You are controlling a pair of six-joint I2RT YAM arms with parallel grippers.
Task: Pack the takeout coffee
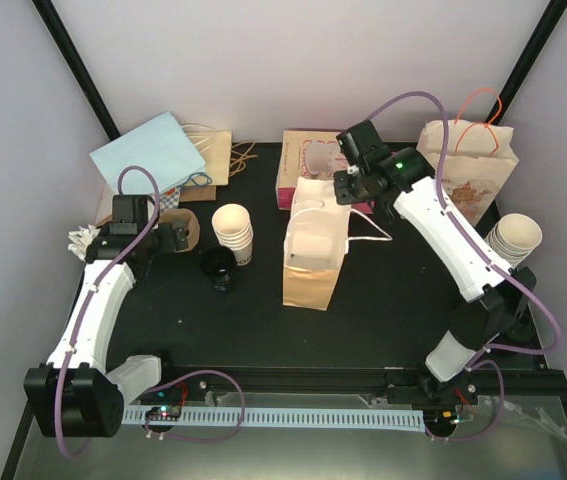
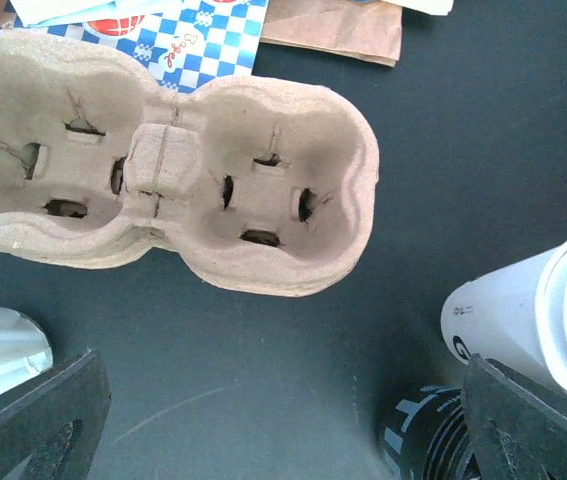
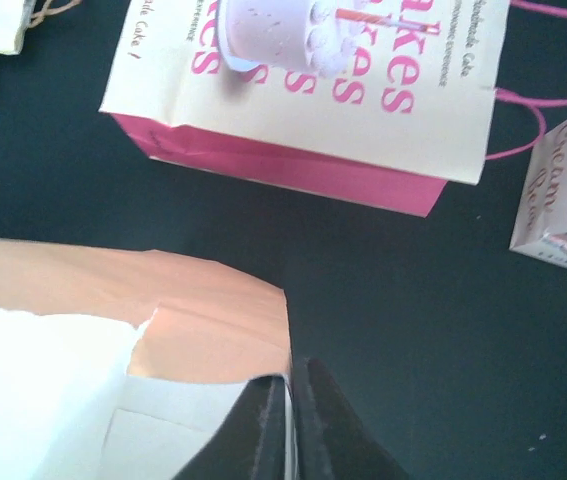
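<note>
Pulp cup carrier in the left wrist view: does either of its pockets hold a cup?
No, both pockets of the pulp cup carrier stand empty, with their slotted bottoms showing.

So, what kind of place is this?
Likely a lab bench staged as a café takeout counter: a black table inside plain white walls, with a brown bag, stacked cups and a pulp carrier.

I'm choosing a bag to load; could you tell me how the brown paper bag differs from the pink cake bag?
The brown paper bag stands upright; the pink cake bag lies flat. The brown bag is plain; the pink bag has printed lettering. The right fingers pinch the brown bag's rim; the pink bag is untouched. Both have handles.
</note>
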